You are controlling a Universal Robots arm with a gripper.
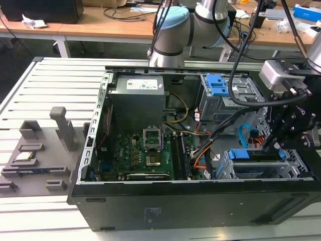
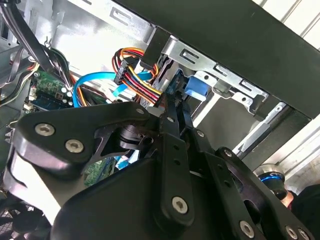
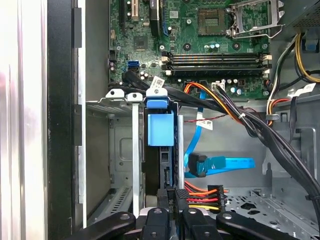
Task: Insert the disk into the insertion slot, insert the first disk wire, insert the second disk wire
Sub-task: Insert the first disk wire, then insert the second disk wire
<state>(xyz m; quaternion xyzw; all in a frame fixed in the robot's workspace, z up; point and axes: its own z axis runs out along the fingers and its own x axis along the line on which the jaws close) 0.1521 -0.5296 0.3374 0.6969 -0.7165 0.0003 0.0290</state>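
Note:
The disk (image 1: 239, 154) sits on edge inside the insertion slot (image 1: 297, 161), a metal cage in the case corner at the exterior view's right. Its blue carrier handle (image 3: 161, 129) shows between the cage rails (image 3: 136, 150) in the first wrist view. My gripper (image 3: 174, 196) is at the disk's rear edge, fingers close together on the plug of a red, orange, yellow and black disk wire (image 3: 199, 192). The second wrist view shows the same wire (image 2: 142, 82) running to the fingertips (image 2: 167, 112) beside the carrier (image 2: 196, 87). A blue flat disk wire (image 3: 225, 163) lies loose beside it, its plug (image 3: 196, 165) free.
The open case holds a green motherboard (image 1: 145, 155), a grey power supply (image 1: 138, 98) and an upper bay with blue latches (image 1: 218, 85). A thick black cable bundle (image 3: 250, 125) crosses near the cage. A grey fixture plate (image 1: 30, 155) lies outside the case at the exterior view's left.

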